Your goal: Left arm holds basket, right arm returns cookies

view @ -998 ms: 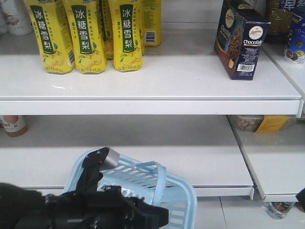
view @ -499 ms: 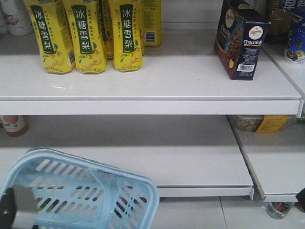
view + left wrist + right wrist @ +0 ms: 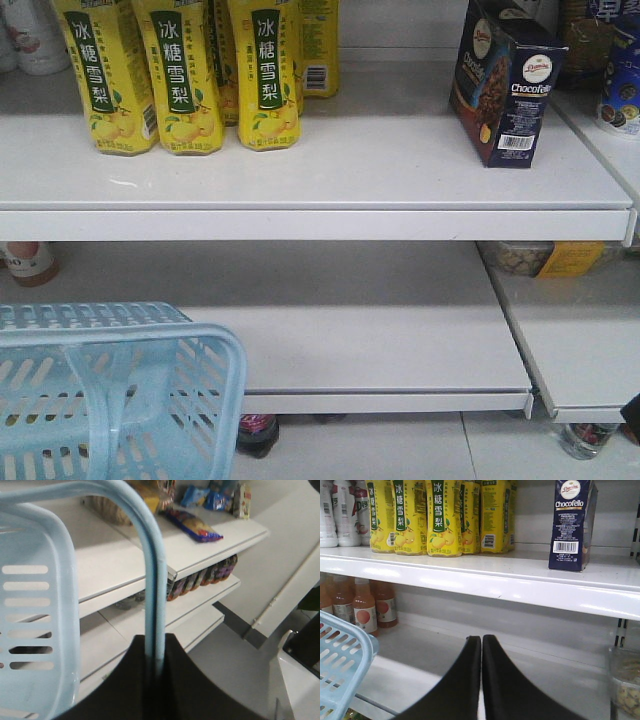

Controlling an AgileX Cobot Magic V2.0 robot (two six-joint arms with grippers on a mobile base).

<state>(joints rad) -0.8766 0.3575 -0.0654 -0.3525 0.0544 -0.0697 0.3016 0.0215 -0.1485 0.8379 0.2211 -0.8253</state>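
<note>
in the front view the basket (image 3: 110, 390) fills the lower left corner, its slatted side and a handle facing the camera, in front of the lower shelf (image 3: 380, 345); a dark bottle (image 3: 257, 435) shows on the floor just right of it, under the shelf edge; at the upper left of the frame the yellow cartons (image 3: 180, 75) stand in a row on the upper shelf (image 3: 320, 165); a small bottle (image 3: 30, 262) sits at the left edge beneath that shelf; at the upper right the cookies (image 3: 505, 85) stand upright near the shelf's right end, well apart from the cartons, barcode side toward the camera.

in the left wrist view the basket's slatted wall (image 3: 30, 620) fills the left side; its handle (image 3: 150, 580) arcs across the top and runs down the middle into the left gripper (image 3: 155, 667), whose black fingers (image 3: 197, 680) are pinched on it at the bottom centre; snack bags (image 3: 195, 525) lie on a shelf at the upper right.

in the right wrist view the basket rim (image 3: 340, 655) is at the lower left; juice bottles (image 3: 365, 610) stand above it at the left edge; the right gripper (image 3: 481, 645) sits at the bottom centre, fingers (image 3: 500, 680) pressed together with nothing between them; the cookies (image 3: 570, 525) stand at the upper right on the shelf, apart from the gripper.
</note>
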